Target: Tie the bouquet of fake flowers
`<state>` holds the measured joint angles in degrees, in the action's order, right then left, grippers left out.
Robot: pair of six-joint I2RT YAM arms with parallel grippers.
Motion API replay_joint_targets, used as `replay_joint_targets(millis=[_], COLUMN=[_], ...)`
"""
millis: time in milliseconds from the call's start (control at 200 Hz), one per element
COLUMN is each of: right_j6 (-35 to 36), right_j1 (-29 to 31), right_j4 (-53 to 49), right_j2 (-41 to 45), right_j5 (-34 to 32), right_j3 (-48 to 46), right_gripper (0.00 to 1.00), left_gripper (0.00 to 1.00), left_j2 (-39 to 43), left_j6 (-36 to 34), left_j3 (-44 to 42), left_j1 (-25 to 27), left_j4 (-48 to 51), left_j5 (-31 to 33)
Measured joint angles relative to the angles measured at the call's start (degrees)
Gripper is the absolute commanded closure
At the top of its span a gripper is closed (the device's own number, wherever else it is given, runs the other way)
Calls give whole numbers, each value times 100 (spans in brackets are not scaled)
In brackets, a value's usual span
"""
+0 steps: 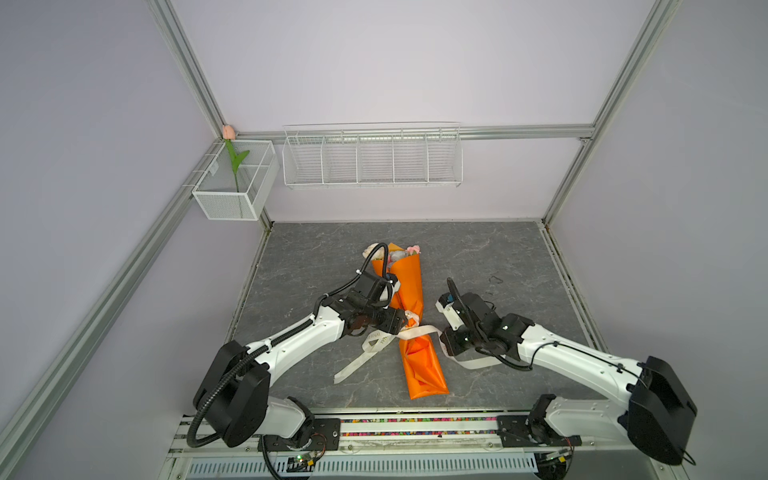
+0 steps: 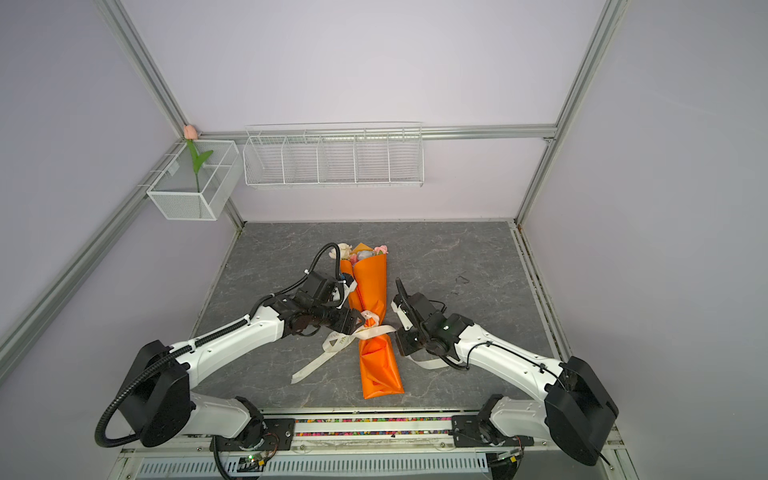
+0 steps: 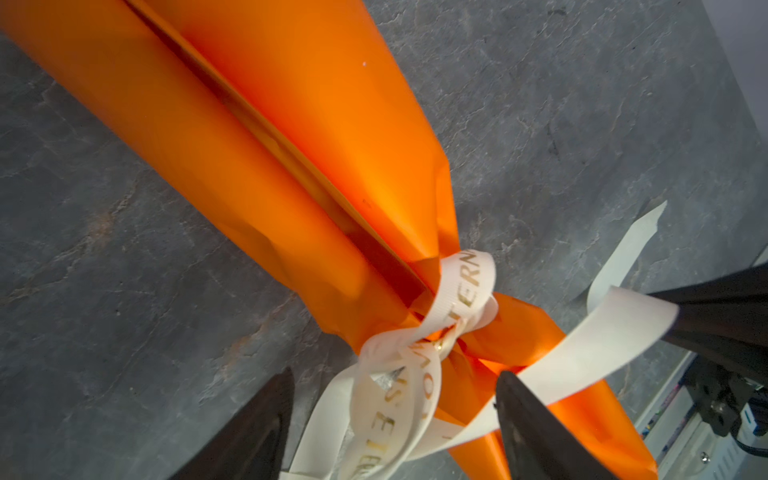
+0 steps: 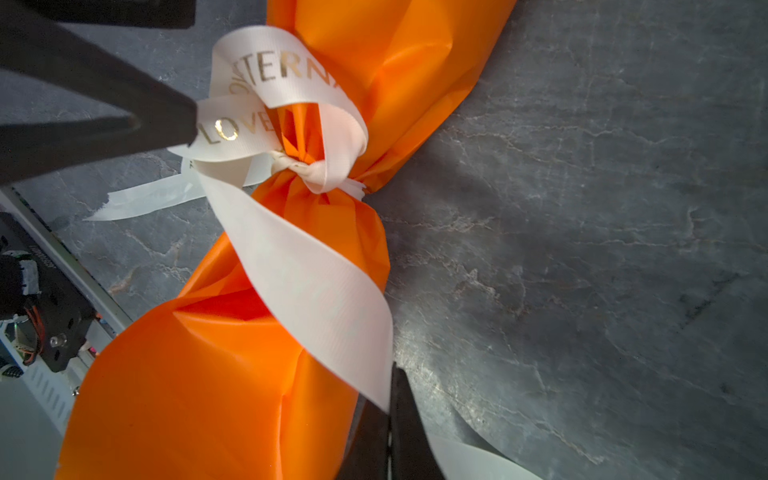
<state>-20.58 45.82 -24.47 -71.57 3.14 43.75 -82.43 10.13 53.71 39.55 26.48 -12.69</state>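
Orange paper (image 3: pixel 291 124) wraps the bouquet (image 1: pixel 409 286), lying at the middle of the desk (image 1: pixel 498 257), blooms (image 1: pixel 412 249) toward the far edge. The right tool (image 4: pixel 392 382) pinches a ribbon (image 4: pixel 307 282) tail; the left tool (image 3: pixel 395 374) stands spread around a loop (image 3: pixel 469 286). A hard pull could slip the loose-looking knot (image 4: pixel 307 168) or drag the bundle. Most blooms sit partly tucked inside the orange paper.

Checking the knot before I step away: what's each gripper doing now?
Left gripper: open, straddling the ribbon.
Right gripper: shut on the ribbon.
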Motion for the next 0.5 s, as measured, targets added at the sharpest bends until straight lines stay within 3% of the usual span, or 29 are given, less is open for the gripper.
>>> replay_joint_targets(millis=[140,240,335,405,450,500], right_j6=[-24,-42,-42,-42,-39,-39], right_j1=[0,0,0,0,0,0], right_j4=[4,-13,-22,-31,-37,-42], right_j2=[0,-11,-37,-39,-39,-42], right_j5=[195,273,302,343,380,411], right_j3=[7,37,118,173,208,238], right_gripper=[93,93,93,93,93,93], left_gripper=[24,31,44,65,68,77], left_j2=[-297,-431,-667,-876,-997,-1117], left_j6=[-339,-520,-664,-776,-767,-846], left_j3=[249,361,529,680,774,887], left_j1=[-50,-50,-50,-55,-59,-61], left_j4=[160,214,295,372,448,546], left_j5=[-293,-520,-636,-706,-750,-780])
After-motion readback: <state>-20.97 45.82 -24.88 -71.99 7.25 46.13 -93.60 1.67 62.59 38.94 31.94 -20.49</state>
